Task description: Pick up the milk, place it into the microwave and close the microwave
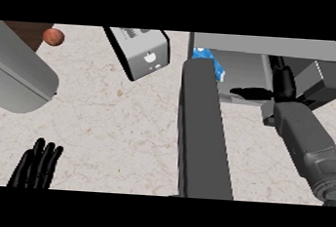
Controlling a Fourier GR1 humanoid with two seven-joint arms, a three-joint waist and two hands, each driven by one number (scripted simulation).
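With the milk (207, 55) standing inside the microwave (276, 45) at far right and the right hand (253, 93) outstretched, empty, beside it, placing looks done; next it must withdraw and swing the open door (202, 137) shut, while the left hand (38, 163) rests open, near left.
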